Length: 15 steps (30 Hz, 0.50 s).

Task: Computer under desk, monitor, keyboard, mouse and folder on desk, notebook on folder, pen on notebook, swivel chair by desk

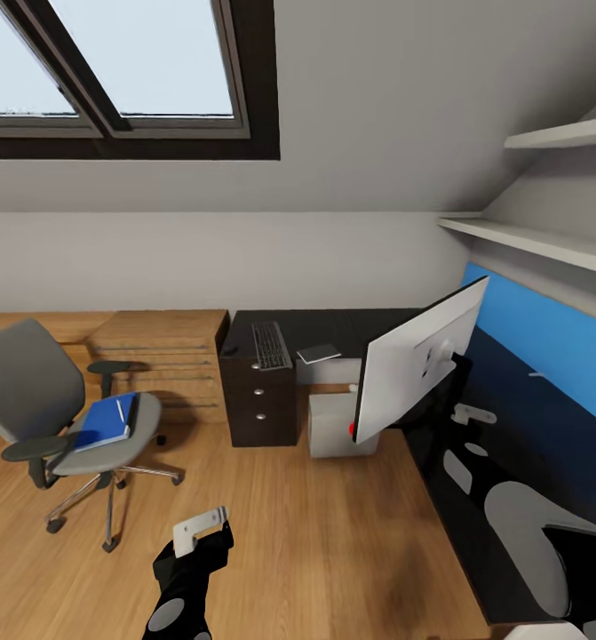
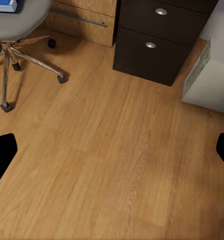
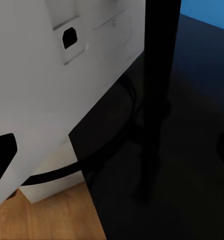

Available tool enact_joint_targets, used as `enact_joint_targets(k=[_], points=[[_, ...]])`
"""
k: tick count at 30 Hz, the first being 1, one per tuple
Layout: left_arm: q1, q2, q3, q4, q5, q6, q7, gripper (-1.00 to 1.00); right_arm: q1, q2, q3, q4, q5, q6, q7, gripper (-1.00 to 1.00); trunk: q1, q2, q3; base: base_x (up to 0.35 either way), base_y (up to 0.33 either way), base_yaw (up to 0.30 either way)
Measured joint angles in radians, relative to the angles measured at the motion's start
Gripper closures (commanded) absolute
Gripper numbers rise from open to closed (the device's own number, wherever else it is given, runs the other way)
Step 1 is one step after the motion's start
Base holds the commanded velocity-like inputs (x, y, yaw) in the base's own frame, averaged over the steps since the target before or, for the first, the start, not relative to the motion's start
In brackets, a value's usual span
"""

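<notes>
The desk (image 1: 333, 324) runs black-topped along the far wall and turns down the right side under a blue back panel (image 1: 546, 333). The monitor (image 1: 417, 360) stands on the desk's right run near the inner corner, tilted, its silver-grey back turned toward the panel; the right wrist view shows that back (image 3: 51, 85) close up with its black stand (image 3: 157, 90) on the dark top. The swivel chair (image 1: 62, 418) stands on the wood floor (image 1: 333, 551), well apart from the desk, left of an oak dresser (image 1: 164, 360). The computer (image 1: 337, 425) sits on the floor under the desk, just beside the black drawer unit (image 1: 260, 404). The blue folder (image 1: 109, 420) lies on the chair seat with the white pen (image 1: 120, 411) on top of it. The keyboard (image 1: 270, 345) lies on the desk's far run above the drawer unit, the notebook (image 1: 319, 354) near it toward the monitor. The left arm hangs low over the floor, its gripper (image 1: 202, 526) pointing forward; in its wrist view the fingers (image 2: 1, 155) sit wide apart at the picture's edges with bare floor between. The right arm reaches over the desk's right run, right gripper (image 1: 473, 414) behind the monitor, fingers (image 3: 1, 155) spread, holding nothing.
</notes>
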Motion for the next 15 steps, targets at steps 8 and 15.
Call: enact_joint_targets(k=[8, 15], points=[[0.0, 0.0, 0.0, 0.001, 0.001, 0.0, 0.0, -1.0, 0.0, 0.001, 0.002, 0.0, 0.0, 0.0, 0.0, -1.0, 0.031, -0.056, -0.025, 0.0, 0.0, 0.0], [0.0, 0.0, 0.0, 0.001, 0.002, 0.0, 0.0, -1.0, 0.0, 0.0, 0.003, 0.0, 0.001, -0.002, 0.0, -1.0, 0.058, -0.105, -0.047, 0.0, 0.0, 0.0]])
